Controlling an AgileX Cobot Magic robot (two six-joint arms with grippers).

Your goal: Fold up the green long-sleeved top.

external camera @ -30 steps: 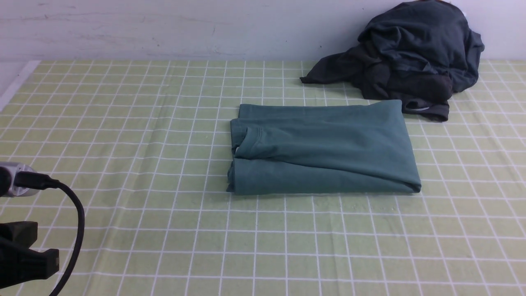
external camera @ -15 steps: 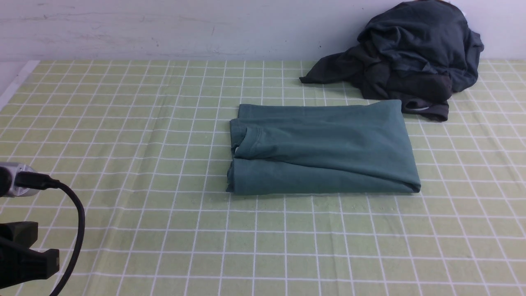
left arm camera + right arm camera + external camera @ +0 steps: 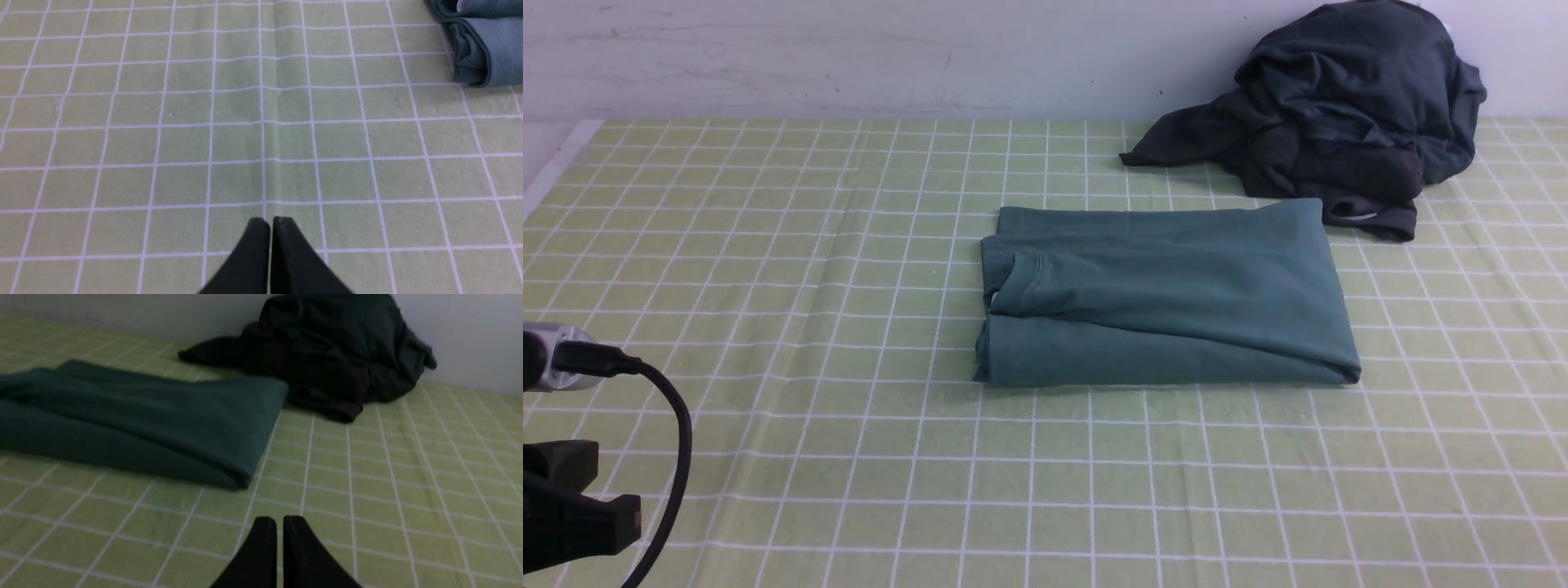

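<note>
From the front view we see the green long-sleeved top [image 3: 1168, 298] lying folded into a flat rectangle on the counter [image 3: 768, 245], which is covered by a pale green cloth with a white grid. The top sits a little right of the middle, its ribbed neck band showing at the left end of the bundle. At its far right corner it meets a dark grey heap of garments [image 3: 1331, 114] piled against the wall [image 3: 849, 57]. We see only part of the left arm [image 3: 572, 490] at the lower left edge, with a black cable [image 3: 674, 457] looping down from it; the right arm is out of this view.

In the left wrist view we look down on the left end effector [image 3: 270, 222], its two black fingers pressed together with only a hairline between them and nothing caught in them. It hangs over bare grid cloth, well apart from the top [image 3: 482, 45], whose rolled end shows at one corner of the frame.

In the right wrist view the right end effector [image 3: 280, 522] has its fingers drawn nearly together, a thin slit left between them, holding nothing. It sits above the cloth near the folded corner of the top [image 3: 143, 420], not touching it. Beyond, we see the dark heap [image 3: 335, 355] against the wall.
</note>
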